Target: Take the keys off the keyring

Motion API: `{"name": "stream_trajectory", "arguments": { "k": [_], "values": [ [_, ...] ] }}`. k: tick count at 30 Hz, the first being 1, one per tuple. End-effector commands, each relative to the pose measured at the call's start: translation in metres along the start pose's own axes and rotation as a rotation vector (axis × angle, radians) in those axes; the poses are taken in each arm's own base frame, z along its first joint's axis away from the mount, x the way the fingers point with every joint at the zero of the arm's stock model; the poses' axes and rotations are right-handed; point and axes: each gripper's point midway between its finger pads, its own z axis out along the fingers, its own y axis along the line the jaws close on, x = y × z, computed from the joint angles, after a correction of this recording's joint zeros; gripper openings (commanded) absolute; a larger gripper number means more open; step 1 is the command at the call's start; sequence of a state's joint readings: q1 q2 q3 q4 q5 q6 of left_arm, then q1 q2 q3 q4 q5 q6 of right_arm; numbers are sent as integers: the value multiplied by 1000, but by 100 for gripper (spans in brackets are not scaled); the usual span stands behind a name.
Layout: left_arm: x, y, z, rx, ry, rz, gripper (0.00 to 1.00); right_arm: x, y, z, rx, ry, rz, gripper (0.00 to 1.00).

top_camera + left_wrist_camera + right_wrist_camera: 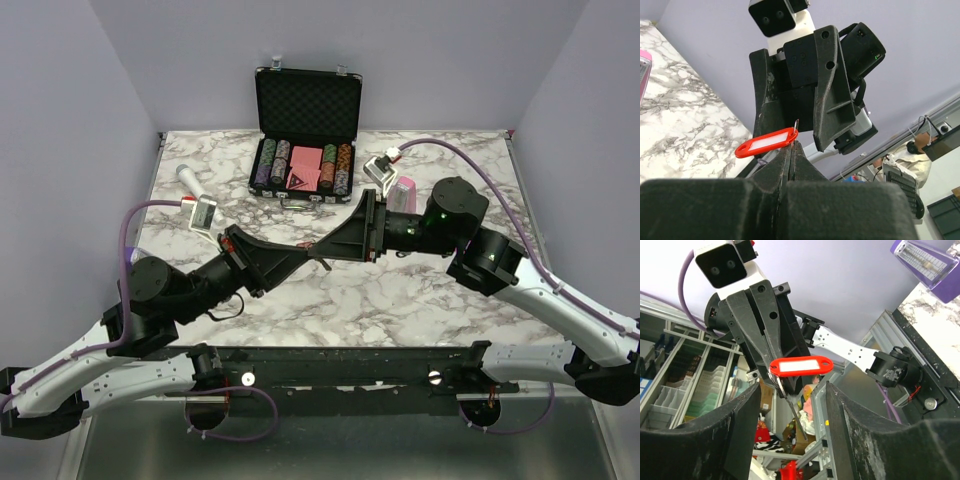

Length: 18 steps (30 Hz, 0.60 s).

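Closest to the right wrist cam, the right gripper (790,395) is seen with its fingers spread wide and nothing held between them. Just past those, the keyring (800,365) is held up in the air above the table (400,290). Its red tag lies roughly level, and the keys (795,415) are seen dangling below its ring end as a thin silver-grey sliver. Behind that, the left gripper (792,150) is pressed together on that same end of the tag. Way at the back, the open poker chip case (305,100) is well out of it. For this step the key should probably be lined up between the spread fingers and pinched on its flat blade, not on the wire ring, so it can be worked around the coil against a firmly clamped tag. If only the tip gets caught, it'll likely be twisted loose
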<state>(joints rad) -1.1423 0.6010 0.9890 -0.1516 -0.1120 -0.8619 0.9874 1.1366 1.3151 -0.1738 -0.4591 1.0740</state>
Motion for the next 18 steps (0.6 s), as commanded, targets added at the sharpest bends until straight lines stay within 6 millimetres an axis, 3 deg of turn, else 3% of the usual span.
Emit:
{"name": "stream_trajectory", "arguments": {
  "k": [1,8,15,18],
  "values": [
    [-8,-5,0,22,-43,-15,0,1,6,-1,-31,-1,-18,65],
    [-20,0,-4,23,-138,-104,0,-10,17,-10,-68,-81,-49,65],
    [-30,11,-8,25,-254,-196,0,-14,28,-5,-138,-90,-59,49],
    [-33,14,-10,18,-273,-208,0,-14,27,-1,-143,-84,-55,46]
  ]
}}
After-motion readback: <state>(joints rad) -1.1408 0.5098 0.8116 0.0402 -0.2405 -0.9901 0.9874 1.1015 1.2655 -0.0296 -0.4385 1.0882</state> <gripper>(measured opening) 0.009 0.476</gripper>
